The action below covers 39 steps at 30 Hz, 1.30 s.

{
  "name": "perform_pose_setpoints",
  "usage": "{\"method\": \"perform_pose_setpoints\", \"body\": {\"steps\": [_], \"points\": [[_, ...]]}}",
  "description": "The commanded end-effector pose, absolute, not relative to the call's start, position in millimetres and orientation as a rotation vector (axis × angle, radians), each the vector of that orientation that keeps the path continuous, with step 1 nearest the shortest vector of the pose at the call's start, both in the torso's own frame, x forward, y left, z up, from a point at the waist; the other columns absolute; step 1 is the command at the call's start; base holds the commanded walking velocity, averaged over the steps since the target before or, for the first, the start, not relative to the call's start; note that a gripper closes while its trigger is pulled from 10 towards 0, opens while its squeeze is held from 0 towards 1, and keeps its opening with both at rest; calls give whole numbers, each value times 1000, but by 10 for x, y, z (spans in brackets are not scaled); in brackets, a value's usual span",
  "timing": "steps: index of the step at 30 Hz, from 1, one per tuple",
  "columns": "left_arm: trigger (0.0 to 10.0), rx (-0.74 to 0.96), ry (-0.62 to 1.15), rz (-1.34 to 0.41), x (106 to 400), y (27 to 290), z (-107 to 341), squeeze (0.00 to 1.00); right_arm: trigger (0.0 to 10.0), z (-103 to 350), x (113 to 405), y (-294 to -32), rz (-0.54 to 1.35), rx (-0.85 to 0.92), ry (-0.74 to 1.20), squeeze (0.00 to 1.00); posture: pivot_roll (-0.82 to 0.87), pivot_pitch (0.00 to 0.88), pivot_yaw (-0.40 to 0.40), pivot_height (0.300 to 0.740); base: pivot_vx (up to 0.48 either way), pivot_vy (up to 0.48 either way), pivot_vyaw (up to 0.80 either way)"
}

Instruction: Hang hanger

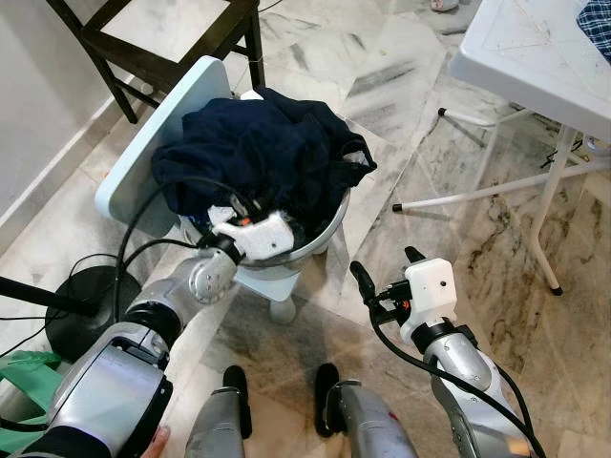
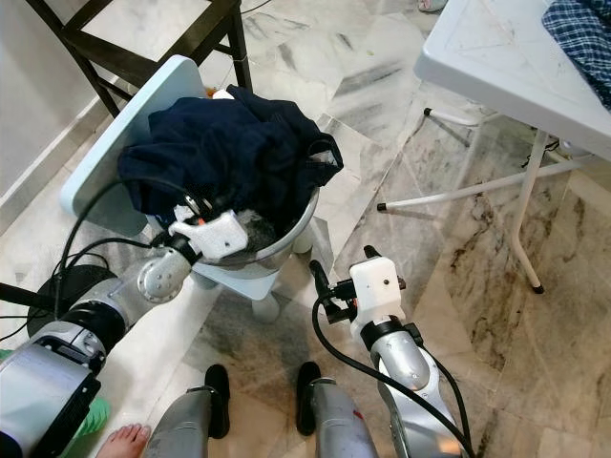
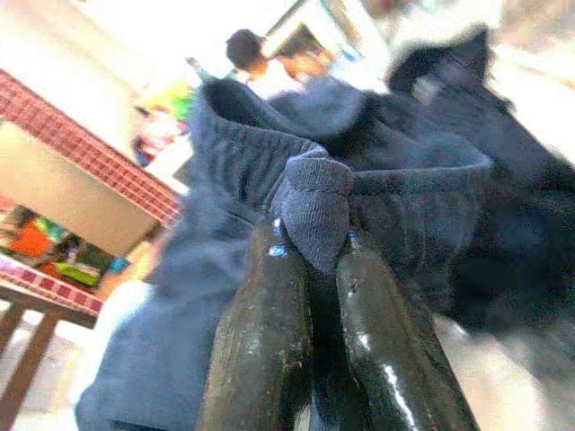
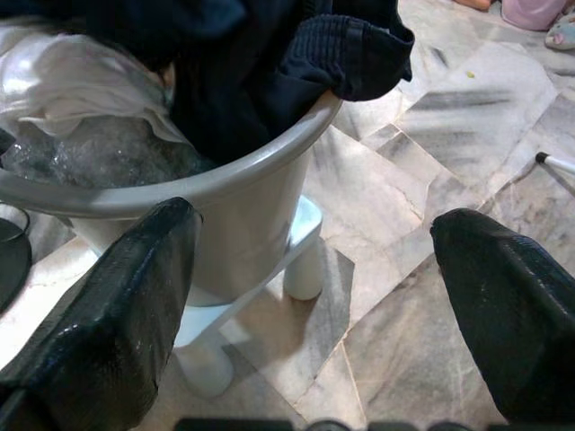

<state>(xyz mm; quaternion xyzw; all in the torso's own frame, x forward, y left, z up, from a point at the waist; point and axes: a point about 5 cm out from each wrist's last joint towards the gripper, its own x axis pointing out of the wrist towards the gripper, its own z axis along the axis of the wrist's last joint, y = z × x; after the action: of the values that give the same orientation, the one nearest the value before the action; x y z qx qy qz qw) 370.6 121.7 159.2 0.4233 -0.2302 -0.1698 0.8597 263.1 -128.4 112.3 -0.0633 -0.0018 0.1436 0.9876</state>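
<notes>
Left hand point(image 1: 250, 212) is above the grey basin point(image 1: 325, 234), fingers point(image 3: 269, 332) clenched on a ribbed hem of the dark navy garment point(image 1: 263, 143) heaped there. Basin sits on a small white stool point(image 1: 277, 286) on the marble floor point(image 1: 535, 315). Right hand point(image 1: 382, 277) hovers low beside the basin, fingers spread wide, holding nothing.

No hanger can be made out; if present, it is buried under the cloth.

Judged step: the opening grab at the pile, nothing hung yet.

Next move calls for lifting the hem clear of the rim, so the garment unfolds without dragging the basin off the stool.

A white folding table point(image 1: 535, 57) stands well apart.
</notes>
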Motion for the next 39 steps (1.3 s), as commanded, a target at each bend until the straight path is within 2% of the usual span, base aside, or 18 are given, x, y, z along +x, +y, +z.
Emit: {"method": "perform_pose_setpoints", "body": {"steps": [1, 8, 16, 18, 19, 20, 21, 22, 29, 30, 31, 32, 38, 39], "points": [[0, 853, -513, -343, 3701, 1249, 1654, 0, 10000, 1029, 2595, -1299, 286, -126, 34, 0, -43, 396, -53, 740, 0, 0, 0], [0, 689, -677, -204, 3661, 1391, 2031, 0, 10000, 1028, 2638, -1255, 299, -122, 29, 0, -9, 391, -54, 740, 0, 0, 0], [0, 650, -685, -150, 3574, 1548, 2049, 0, 10000, 1020, 2670, -1227, 312, -120, 28, 0, 20, 388, -60, 740, 0, 0, 0], [275, 620, -631, -148, 3548, 1613, 1953, 0, 10000, 1018, 2687, -1207, 321, -119, 26, 0, 25, 389, -61, 740, 0, 0, 0], [1569, 614, -621, -153, 3541, 1615, 1938, 0, 10000, 1018, 2690, -1205, 322, -119, 26, 0, 27, 390, -62, 740, 0, 0, 0], [3333, 607, -610, -168, 3526, 1596, 1913, 0, 10000, 1017, 2692, -1204, 323, -119, 26, 0, 28, 391, -63, 740, 0, 0, 0], [3843, 601, -602, -179, 3524, 1583, 1898, 0, 10000, 1018, 2693, -1203, 324, -119, 26, 0, 27, 392, -63, 740, 0, 0, 0], [10000, 575, -555, -226, 3520, 1530, 1833, 0, 10000, 1020, 2695, -1202, 325, -120, 26, 0, 27, 393, -63, 740, 0, 0, 0], [10000, 554, -493, -315, 3455, 1372, 1666, 0, 10000, 1009, 2692, -1205, 321, -121, 25, 0, 19, 394, -58, 740, 0, 0, 0], [10000, 549, -477, -324, 3446, 1355, 1635, 733, 10000, 1007, 2689, -1207, 319, -121, 25, 0, 17, 395, -57, 740, 0, 0, 0], [10000, 549, -477, -324, 3446, 1355, 1635, 733, 10000, 1007, 2689, -1207, 319, -121, 25, 0, 17, 395, -57, 740, 0, 0, 0], [10000, 539, -462, -333, 3440, 1340, 1605, 1000, 10000, 1004, 2685, -1209, 316, -121, 25, 0, 15, 396, -56, 740, 0, 0, 0], [10000, 545, -431, -347, 3437, 1328, 1562, 1000, 10000, 999, 2684, -1206, 314, -120, 26, 0, 18, 391, -54, 740, 0, 0, 0], [10000, 549, -425, -346, 3437, 1334, 1562, 0, 10000, 999, 2689, -1208, 313, -120, 25, 0, 20, 391, -54, 740, 0, 0, 0]]}}
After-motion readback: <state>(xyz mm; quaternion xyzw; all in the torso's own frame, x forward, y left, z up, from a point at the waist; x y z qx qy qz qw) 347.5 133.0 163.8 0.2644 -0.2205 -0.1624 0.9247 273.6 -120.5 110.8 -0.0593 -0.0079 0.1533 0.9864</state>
